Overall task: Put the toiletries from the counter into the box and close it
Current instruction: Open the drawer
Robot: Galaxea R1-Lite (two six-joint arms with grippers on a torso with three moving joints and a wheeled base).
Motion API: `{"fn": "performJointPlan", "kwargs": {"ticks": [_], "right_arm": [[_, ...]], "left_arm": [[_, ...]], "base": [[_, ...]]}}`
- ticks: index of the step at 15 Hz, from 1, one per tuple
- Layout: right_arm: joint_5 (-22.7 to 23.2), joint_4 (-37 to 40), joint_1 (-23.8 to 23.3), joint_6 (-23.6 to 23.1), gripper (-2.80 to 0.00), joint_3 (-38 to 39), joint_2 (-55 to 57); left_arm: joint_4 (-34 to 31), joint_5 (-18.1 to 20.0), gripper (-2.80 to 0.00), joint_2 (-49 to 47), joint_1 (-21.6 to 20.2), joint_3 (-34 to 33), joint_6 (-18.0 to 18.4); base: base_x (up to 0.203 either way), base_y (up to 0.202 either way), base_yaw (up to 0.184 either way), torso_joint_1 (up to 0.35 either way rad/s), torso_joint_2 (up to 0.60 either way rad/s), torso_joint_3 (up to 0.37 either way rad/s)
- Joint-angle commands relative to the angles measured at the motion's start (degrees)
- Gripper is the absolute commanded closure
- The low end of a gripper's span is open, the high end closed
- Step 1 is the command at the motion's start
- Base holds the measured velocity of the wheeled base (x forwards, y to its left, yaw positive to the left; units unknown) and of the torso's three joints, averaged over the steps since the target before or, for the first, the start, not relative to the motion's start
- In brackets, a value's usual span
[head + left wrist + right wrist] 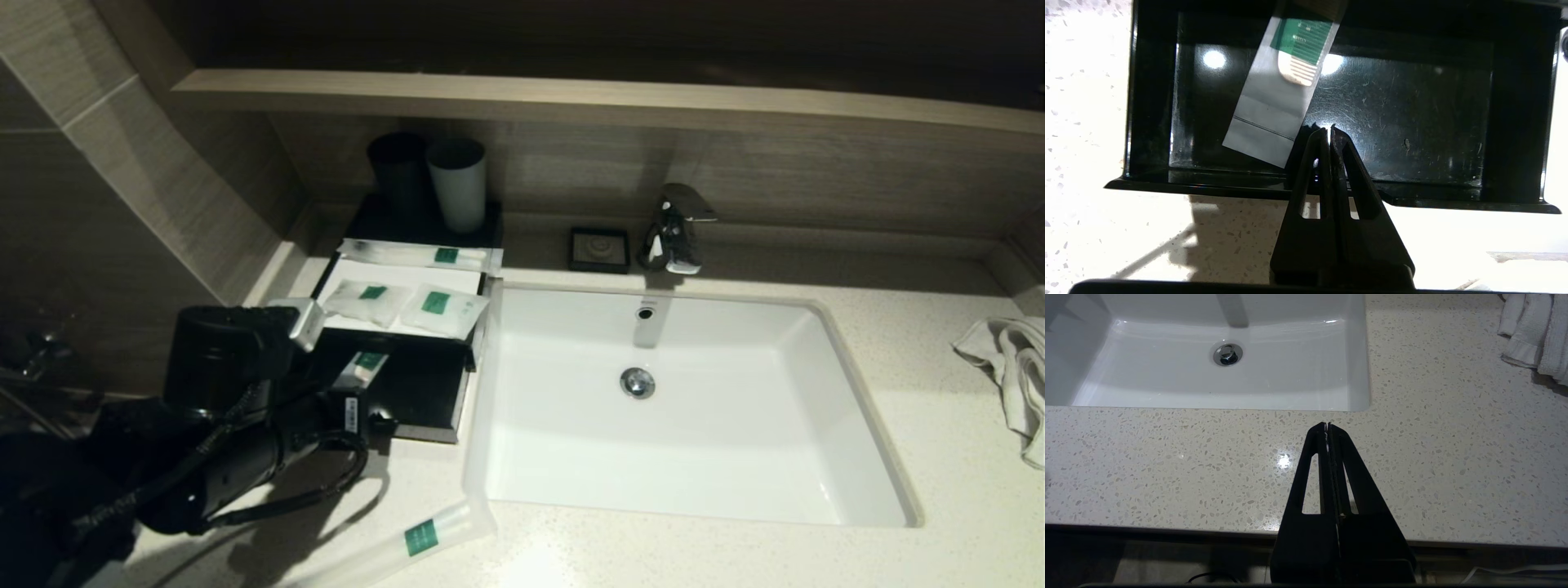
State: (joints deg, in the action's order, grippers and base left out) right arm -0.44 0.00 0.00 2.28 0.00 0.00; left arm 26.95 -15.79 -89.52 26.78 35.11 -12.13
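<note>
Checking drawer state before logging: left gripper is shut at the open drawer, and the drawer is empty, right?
Not empty. The left wrist view shows a slim packet lying partly in the drawer. The rest holds: the left gripper is shut at the open drawer.

Box left of the sink, two pouches on its top, one packet in its open drawer, another packet on the counter at lower frame.

Speckled off-white counter w/ white sink basin set mid. On it: black box at back-left corner, beside basin's left rim; long frosted packet w/ green label at front edge; small black dish at back edge; white towel at right edge.
</note>
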Motion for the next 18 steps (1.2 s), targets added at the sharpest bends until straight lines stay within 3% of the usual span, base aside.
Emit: {"fn": "performJointPlan", "kwargs": {"ticks": [1,18], "right_arm": [[0.0,0.1,0.0,0.0,0.00,0.0,0.1],[0.0,0.0,0.0,0.0,0.00,0.0,0.1]], "left_arm": [[0.2,-0.1,0.00,-1.3,0.0,-0.1,-0.1],[-1.5,-0.1,0.00,0.4,0.1,-3.6,0.1]], "base": [[0.000,0.000,0.000,0.000,0.00,0.000],[0.000,0.000,0.000,0.000,0.00,0.000]]}}
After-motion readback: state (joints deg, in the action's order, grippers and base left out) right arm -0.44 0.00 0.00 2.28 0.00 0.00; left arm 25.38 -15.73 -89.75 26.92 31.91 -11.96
